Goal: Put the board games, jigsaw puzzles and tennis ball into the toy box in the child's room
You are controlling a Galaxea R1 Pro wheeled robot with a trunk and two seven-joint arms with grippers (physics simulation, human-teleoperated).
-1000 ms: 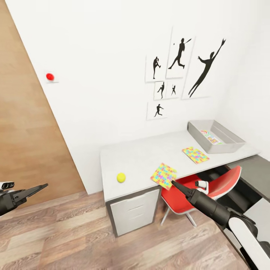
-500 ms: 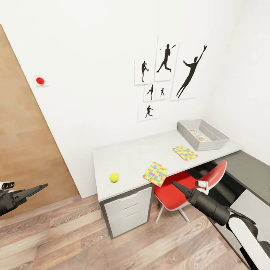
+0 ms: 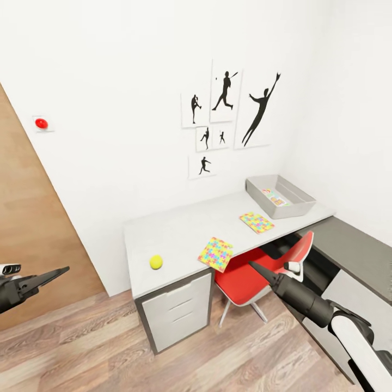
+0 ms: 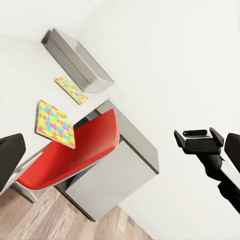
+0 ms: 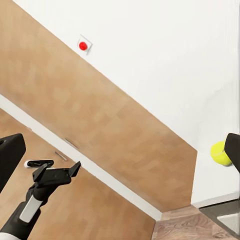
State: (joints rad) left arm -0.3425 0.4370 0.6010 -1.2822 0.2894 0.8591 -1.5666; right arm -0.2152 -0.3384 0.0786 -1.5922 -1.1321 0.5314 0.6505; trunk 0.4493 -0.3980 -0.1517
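Far along the table (image 3: 179, 228), toy box (image 3: 280, 196) at the wall end with colourful contents; two jigsaw puzzles (image 3: 216, 253) (image 3: 256, 222) and tennis ball (image 3: 156, 262) on the top. Left gripper (image 3: 54, 272), right gripper (image 3: 260, 269): both empty, fingers together.

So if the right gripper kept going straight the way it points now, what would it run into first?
Probably the near jigsaw puzzle overhanging the table edge, above the red chair. In the head view the right gripper aims up toward it, apparently shut and empty. Depth is unclear, so it could pass beside it.
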